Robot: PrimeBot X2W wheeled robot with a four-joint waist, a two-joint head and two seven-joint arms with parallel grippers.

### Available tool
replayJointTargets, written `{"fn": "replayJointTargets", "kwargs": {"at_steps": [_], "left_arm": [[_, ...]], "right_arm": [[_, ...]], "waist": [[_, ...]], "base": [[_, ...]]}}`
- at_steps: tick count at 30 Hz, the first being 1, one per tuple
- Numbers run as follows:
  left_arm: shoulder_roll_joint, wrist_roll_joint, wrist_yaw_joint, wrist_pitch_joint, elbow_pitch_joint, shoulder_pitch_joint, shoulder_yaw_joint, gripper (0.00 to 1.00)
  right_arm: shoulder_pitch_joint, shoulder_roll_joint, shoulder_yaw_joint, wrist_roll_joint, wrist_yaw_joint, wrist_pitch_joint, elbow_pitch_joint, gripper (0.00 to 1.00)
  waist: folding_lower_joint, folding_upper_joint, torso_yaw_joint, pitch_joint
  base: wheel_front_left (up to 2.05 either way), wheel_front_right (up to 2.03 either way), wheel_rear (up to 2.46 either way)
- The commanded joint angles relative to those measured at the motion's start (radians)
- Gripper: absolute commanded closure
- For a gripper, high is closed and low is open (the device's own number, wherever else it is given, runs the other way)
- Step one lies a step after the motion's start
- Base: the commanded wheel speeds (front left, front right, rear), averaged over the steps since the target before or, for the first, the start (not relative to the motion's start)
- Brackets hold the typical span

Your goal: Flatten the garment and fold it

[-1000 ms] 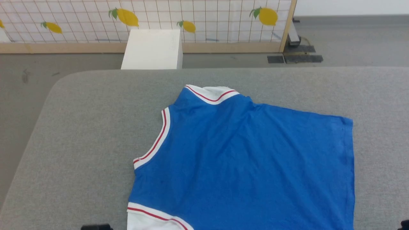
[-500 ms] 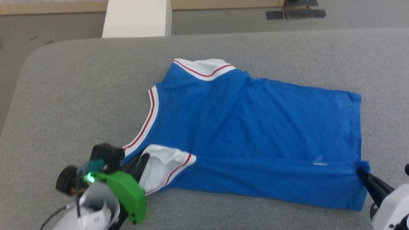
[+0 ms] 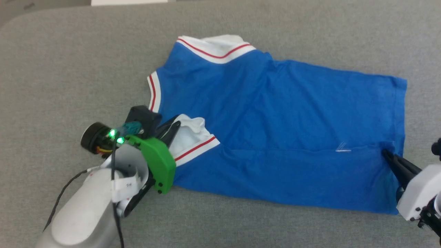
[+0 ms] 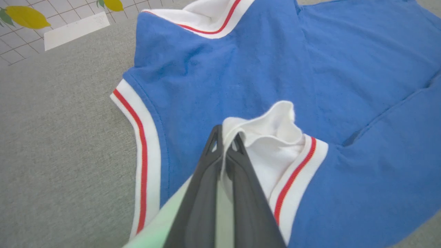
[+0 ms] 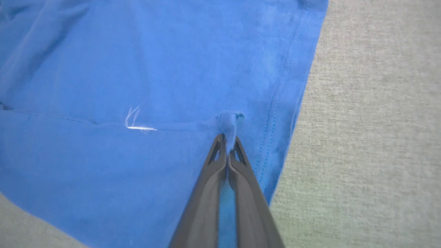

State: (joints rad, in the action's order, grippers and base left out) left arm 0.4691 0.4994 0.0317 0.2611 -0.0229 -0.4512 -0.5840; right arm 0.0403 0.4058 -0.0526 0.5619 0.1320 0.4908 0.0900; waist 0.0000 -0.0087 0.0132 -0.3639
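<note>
The garment (image 3: pixel 275 113) is a bright blue jersey with white, red-striped trim, lying printed side down on the grey table, its near long edge folded up over the body. My left gripper (image 3: pixel 175 124) is shut on the near white sleeve (image 4: pixel 275 151), which it holds over the blue body beside the collar trim (image 4: pixel 143 162). My right gripper (image 3: pixel 386 153) is shut on a pinch of blue cloth (image 5: pixel 230 122) at the hem-side end of the folded edge. A small white thread mark (image 5: pixel 137 127) sits on the fold line left of that pinch.
The grey cloth-covered table (image 3: pixel 69 62) spreads around the garment, with bare surface left of the collar and right of the hem (image 5: pixel 372 120). A white block (image 4: pixel 74 29) and a lemon-patterned grid wall (image 4: pixel 20 17) stand beyond the table's far edge.
The head camera has tilted down, bringing both arms into view. Both grippers have carried the garment's near edge a little farther over the body, the sleeve nearer the collar.
</note>
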Motion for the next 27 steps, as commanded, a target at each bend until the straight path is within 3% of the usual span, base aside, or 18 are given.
{"fn": "replayJointTargets", "kwargs": {"at_steps": [1,9,11,12,13,14,15,21,27], "left_arm": [[-0.014,-0.011,0.01,-0.011,-0.02,-0.029,-0.006,1.0],[-0.081,-0.037,0.022,-0.047,-0.216,-0.088,-0.054,1.0],[-0.092,-0.04,0.014,-0.064,-0.244,-0.094,-0.053,1.0],[-0.098,-0.04,0.009,-0.073,-0.256,-0.096,-0.051,0.55],[-0.102,-0.038,0.006,-0.081,-0.265,-0.096,-0.049,0.45],[-0.106,-0.036,0.004,-0.092,-0.274,-0.095,-0.047,0.21],[-0.11,-0.032,0.001,-0.102,-0.279,-0.094,-0.043,0.0],[-0.12,-0.004,-0.026,-0.184,-0.262,-0.056,-0.004,0.0],[-0.109,0.018,-0.085,-0.286,-0.164,0.037,0.05,0.0]], "right_arm": [[0.027,0.008,0.014,0.007,-0.001,-0.008,-0.018,1.0],[0.079,0.028,0.073,0.025,-0.001,-0.018,-0.115,0.99],[0.078,0.031,0.073,0.028,-0.001,-0.017,-0.122,0.83],[0.077,0.032,0.071,0.029,-0.001,-0.015,-0.125,0.6],[0.076,0.032,0.07,0.03,-0.001,-0.013,-0.127,0.5],[0.073,0.033,0.068,0.031,-0.001,-0.01,-0.128,0.06],[0.071,0.032,0.067,0.032,-0.001,-0.007,-0.128,0.0],[0.042,0.026,0.045,0.042,-0.001,-0.001,-0.094,0.0],[-0.002,-0.012,-0.014,0.033,-0.001,-0.022,-0.023,0.0]], "waist": [[0.0,0.0087,-0.007,-0.04],[0.0,0.0087,-0.001,-0.072],[0.0,0.0087,0.002,-0.069],[0.0,0.0087,0.004,-0.066],[0.0,0.0087,0.006,-0.062],[0.0,0.0087,0.008,-0.057],[0.0,0.0087,0.009,-0.052],[0.0,0.0087,0.016,0.005],[0.0,0.0087,0.019,0.077]], "base": [[0.0,0.0,0.0],[0.0,0.0,0.0],[0.0,0.0,0.0],[0.0,0.0,0.0],[0.0,0.0,0.0],[0.0,0.0,0.0],[0.0,0.0,0.0],[0.0,0.0,0.0],[0.0,0.0,0.0]]}}
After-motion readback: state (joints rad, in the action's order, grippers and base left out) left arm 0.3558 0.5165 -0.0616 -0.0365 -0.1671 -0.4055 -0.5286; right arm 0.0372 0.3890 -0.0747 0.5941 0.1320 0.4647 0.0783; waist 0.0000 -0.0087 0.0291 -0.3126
